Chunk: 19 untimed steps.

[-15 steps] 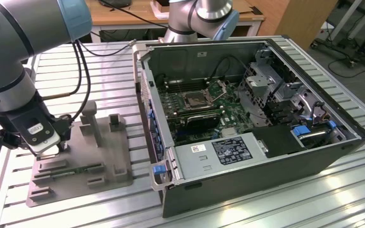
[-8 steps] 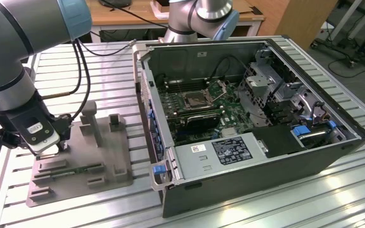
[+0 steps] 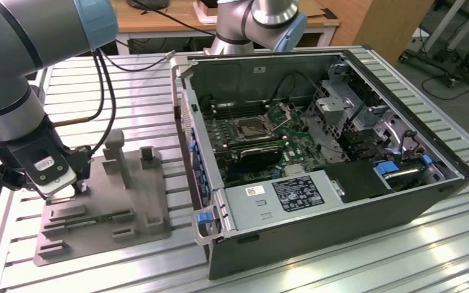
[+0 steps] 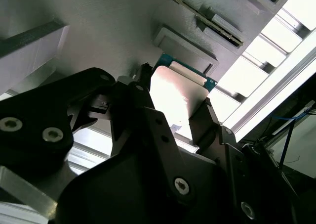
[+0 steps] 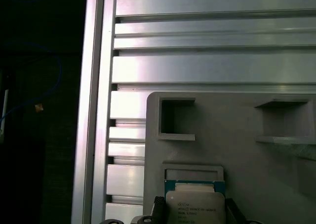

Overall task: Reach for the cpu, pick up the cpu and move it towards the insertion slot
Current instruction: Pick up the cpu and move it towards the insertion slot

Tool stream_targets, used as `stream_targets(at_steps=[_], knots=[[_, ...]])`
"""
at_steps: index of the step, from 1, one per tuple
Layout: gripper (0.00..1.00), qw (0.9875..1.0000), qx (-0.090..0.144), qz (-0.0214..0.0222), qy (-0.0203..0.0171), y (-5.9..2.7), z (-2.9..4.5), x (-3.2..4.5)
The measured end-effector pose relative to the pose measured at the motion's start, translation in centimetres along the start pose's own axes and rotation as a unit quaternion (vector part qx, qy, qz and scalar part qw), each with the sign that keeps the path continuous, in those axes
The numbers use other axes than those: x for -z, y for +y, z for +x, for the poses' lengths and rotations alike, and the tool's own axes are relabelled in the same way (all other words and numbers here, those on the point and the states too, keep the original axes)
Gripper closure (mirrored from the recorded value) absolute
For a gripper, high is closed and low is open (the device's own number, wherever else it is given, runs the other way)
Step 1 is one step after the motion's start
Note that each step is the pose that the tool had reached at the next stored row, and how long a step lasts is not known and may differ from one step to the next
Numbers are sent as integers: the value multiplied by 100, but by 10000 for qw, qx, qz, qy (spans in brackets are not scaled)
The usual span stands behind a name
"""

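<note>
surface: slatted metal table (image 3: pixel 430 244) | on it: grey fixture plate (image 3: pixel 149 204), open computer case (image 3: pixel 341 232)

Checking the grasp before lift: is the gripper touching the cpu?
Touching. In the second wrist view the fingers of the gripper sit against opposite edges of the cpu, with no gap on either side.

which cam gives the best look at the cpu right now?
First wrist view: the cpu faces the camera, silver top and teal edge clear, though cropped at the frame edge. Second wrist view catches it obliquely, washed by glare. Exterior view: the gripper covers that spot.
</note>
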<state>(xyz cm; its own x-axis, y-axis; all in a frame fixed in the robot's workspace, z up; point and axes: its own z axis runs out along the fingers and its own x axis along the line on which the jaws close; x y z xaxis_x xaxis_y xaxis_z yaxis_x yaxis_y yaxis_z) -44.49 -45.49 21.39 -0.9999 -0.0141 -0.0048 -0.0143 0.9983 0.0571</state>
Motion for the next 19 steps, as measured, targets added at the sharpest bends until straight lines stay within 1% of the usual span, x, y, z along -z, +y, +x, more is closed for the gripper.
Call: stream_targets(at_steps=[19], knots=[[45,10000,0,0,0,3,0,51]])
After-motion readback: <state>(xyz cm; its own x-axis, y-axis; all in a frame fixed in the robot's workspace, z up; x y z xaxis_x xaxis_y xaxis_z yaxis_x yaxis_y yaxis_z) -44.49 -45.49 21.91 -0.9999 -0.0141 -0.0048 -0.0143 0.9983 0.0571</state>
